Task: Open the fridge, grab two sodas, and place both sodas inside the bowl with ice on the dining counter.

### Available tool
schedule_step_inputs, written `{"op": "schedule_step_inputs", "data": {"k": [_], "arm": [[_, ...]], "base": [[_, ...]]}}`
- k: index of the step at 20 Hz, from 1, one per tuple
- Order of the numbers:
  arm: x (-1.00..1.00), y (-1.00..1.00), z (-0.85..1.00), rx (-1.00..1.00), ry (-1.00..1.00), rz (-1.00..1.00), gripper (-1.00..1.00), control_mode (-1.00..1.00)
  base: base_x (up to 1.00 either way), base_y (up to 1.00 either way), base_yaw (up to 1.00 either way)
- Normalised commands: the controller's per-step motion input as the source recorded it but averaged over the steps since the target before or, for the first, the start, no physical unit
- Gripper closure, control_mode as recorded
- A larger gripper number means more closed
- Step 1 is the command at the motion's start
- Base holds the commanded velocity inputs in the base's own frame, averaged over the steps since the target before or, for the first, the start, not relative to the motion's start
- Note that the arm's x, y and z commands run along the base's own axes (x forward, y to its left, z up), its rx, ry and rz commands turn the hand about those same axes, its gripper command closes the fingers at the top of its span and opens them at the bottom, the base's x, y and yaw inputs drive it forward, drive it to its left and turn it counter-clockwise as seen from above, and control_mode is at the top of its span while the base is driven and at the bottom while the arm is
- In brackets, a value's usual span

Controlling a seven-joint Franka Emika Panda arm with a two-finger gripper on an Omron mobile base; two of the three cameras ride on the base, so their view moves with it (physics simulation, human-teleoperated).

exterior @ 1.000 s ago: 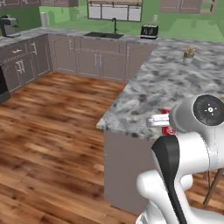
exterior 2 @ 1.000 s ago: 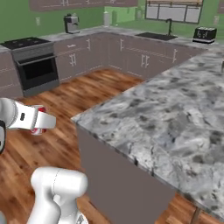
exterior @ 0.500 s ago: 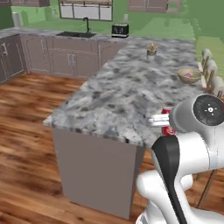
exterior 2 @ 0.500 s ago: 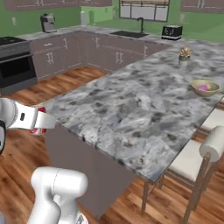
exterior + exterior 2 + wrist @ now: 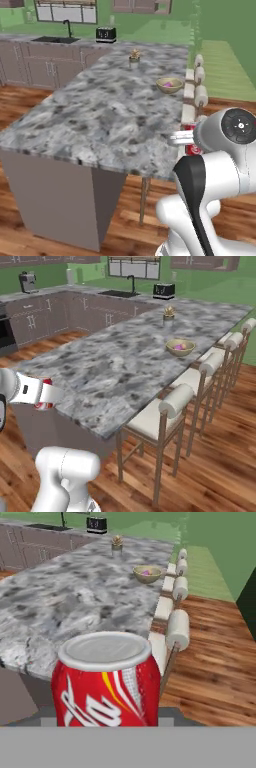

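Note:
My gripper [image 5: 188,139] is shut on a red soda can [image 5: 107,684] with white marking, held upright beside the near right edge of the dining counter [image 5: 100,115]. In the right base view the gripper [image 5: 47,394] and the can [image 5: 45,405] sit low at the left, in front of the counter's [image 5: 115,363] near corner. The tan-yellow bowl [image 5: 169,85] stands far along the counter on its stool side, with something purple-pink inside it. The bowl [image 5: 147,573] also lies well ahead of the can in the hand view. The fridge is out of view.
A row of cushioned stools [image 5: 172,406] lines the counter's right side. A small potted plant [image 5: 133,58] stands beyond the bowl. A black toaster [image 5: 106,34] and a sink [image 5: 55,39] sit on the far wall counter. Wooden floor [image 5: 220,456] stretches to the right.
The whole picture has shifted as the base drove round the island's corner. The bowl and the stool row have come into view. The gripper still holds the red can the same way.

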Motion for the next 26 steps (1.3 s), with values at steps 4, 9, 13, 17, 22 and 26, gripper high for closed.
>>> {"op": "schedule_step_inputs", "data": {"k": [4, 9, 13, 17, 22, 26], "arm": [[0.00, 0.00, 0.00, 0.00, 0.00, 0.00, 1.00, 1.00], [0.00, 0.00, 0.00, 0.00, 0.00, 0.00, 1.00, 1.00], [0.00, 0.00, 0.00, 0.00, 0.00, 0.00, 1.00, 1.00], [0.00, 0.00, 0.00, 0.00, 0.00, 0.00, 1.00, 1.00], [0.00, 0.00, 0.00, 0.00, 0.00, 0.00, 1.00, 1.00], [0.00, 0.00, 0.00, 0.00, 0.00, 0.00, 1.00, 1.00]], "base": [[0.29, -1.00, -0.03], [0.35, -1.00, 0.00], [0.34, -1.00, 0.02], [0.30, -0.76, 0.17], [0.40, -0.52, 0.27], [0.44, -0.52, 0.29]]}}
